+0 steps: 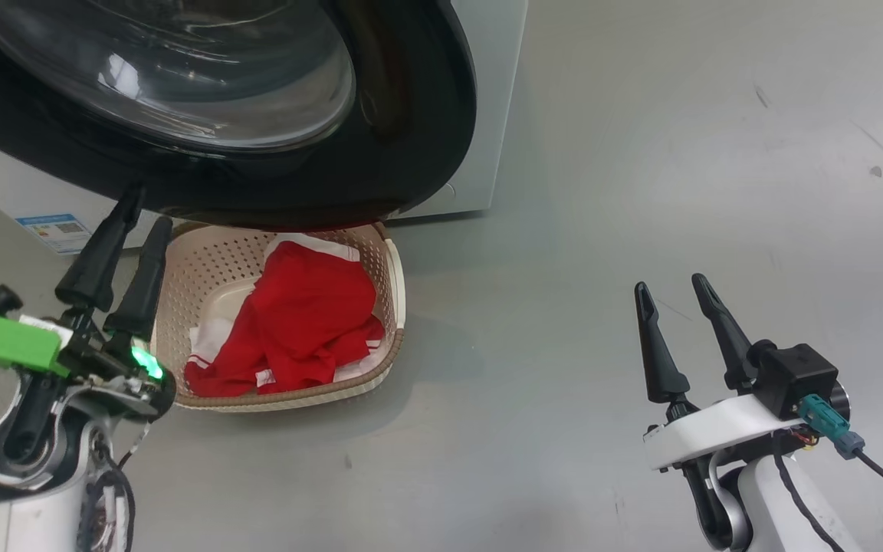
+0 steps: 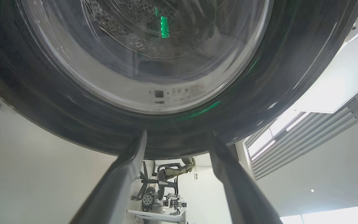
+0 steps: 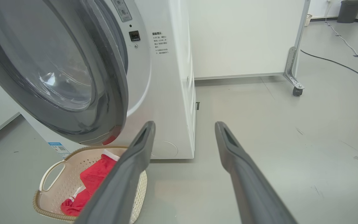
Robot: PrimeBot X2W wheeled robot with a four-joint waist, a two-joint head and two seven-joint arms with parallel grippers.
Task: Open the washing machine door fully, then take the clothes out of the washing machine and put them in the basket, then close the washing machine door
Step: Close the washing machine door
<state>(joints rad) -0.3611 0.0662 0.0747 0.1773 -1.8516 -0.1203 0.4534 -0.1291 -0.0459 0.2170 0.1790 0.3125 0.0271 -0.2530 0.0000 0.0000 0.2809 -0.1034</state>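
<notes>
In the head view the left gripper [image 1: 149,208] rises from the lower left of the frame. Its two dark fingers stand apart with nothing between them, tips pointing up at the underside of the washing machine door [image 1: 411,115]. In the left wrist view those tips overlap the lower edge of the door's black ring, but whether they touch it cannot be told. A green light glows on the wrist, and a green glint shows in the door glass. Just left of the fingers, near the left edge, a blue label sticker [image 1: 54,230] sits low on the white front of the washing machine [image 1: 497,92]. The door fills the upper left of the frame, a glossy black ring around bulging clear glass. In the right wrist view it stands swung partway out from the machine's front, hanging over the basket [image 1: 398,291]. The basket sits on the grey floor [image 1: 641,153] left of centre, just right of the left gripper, with its far edge hidden under the door. The clothes [image 1: 303,314], red with white trim, lie bunched inside it, toward its right and near sides. At the lower right the right gripper [image 1: 670,284] points up the frame, well apart from basket and machine, fingers spread wide and holding nothing. In the right wrist view a caster [image 3: 296,91] under a white panel stands at the upper right, and a cable [image 3: 337,63] runs across the floor beyond it
</notes>
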